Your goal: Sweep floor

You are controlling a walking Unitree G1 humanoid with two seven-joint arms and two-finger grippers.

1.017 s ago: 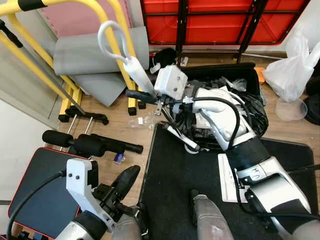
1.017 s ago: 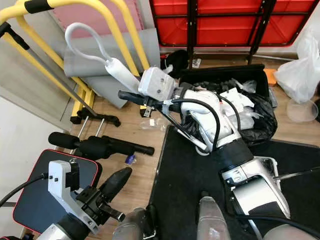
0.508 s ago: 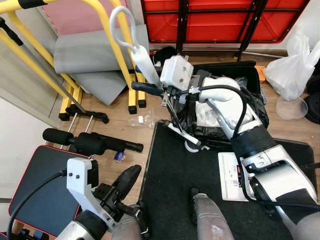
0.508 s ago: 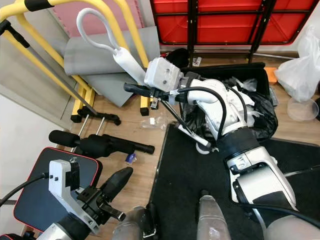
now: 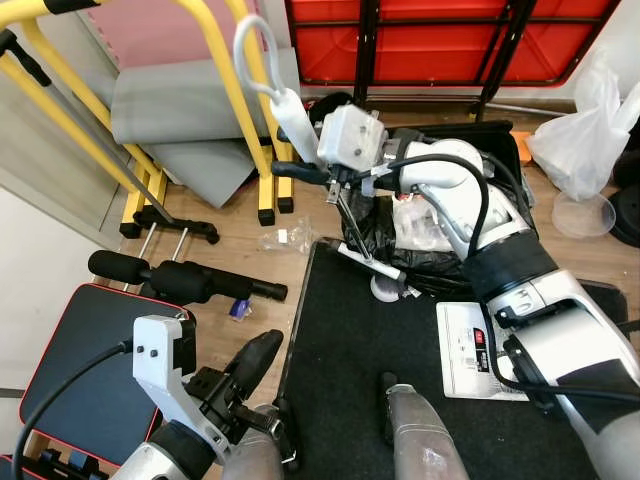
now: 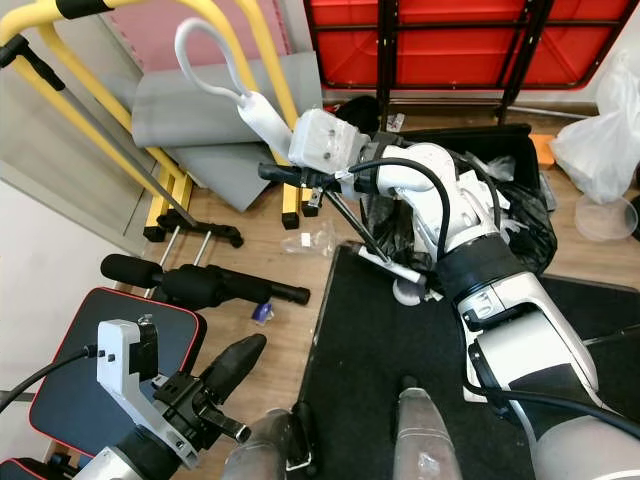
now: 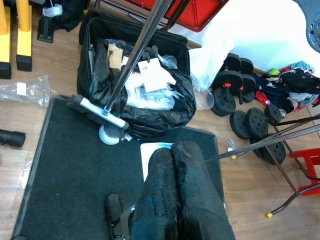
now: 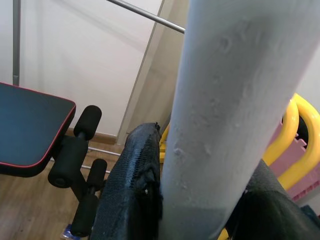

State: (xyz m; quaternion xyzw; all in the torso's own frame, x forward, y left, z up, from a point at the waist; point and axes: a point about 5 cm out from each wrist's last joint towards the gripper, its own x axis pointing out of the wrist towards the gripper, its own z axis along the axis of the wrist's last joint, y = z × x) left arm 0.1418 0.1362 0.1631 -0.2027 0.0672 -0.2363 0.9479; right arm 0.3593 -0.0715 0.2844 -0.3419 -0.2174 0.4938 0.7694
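Note:
My right gripper (image 5: 298,172) is shut on the white grip of a broom (image 5: 290,115), just below its looped end. The thin dark shaft runs down to the broom head (image 5: 371,268), which rests at the far edge of the black mat (image 5: 340,380), against the black-bagged bin (image 5: 500,215). In the right wrist view the white grip (image 8: 220,110) sits between the black fingers (image 8: 131,190). My left gripper (image 5: 255,362) hangs low at the near left, fingers (image 7: 175,185) pressed together on nothing. A clear plastic wrapper (image 5: 285,238) lies on the wooden floor beside the mat.
A weight bench (image 5: 70,390) with foam rollers (image 5: 170,282) stands at the left, with a yellow frame (image 5: 235,90) and grey mats behind. A white plastic bag (image 5: 585,130) is at the far right. Weight plates (image 7: 240,102) lie beyond the bin. A white sheet (image 5: 475,350) lies on the mat.
My right arm has carried the broom's grip away from me and to the right, standing the shaft more upright. The broom head stays at the mat's far edge. The left arm is still.

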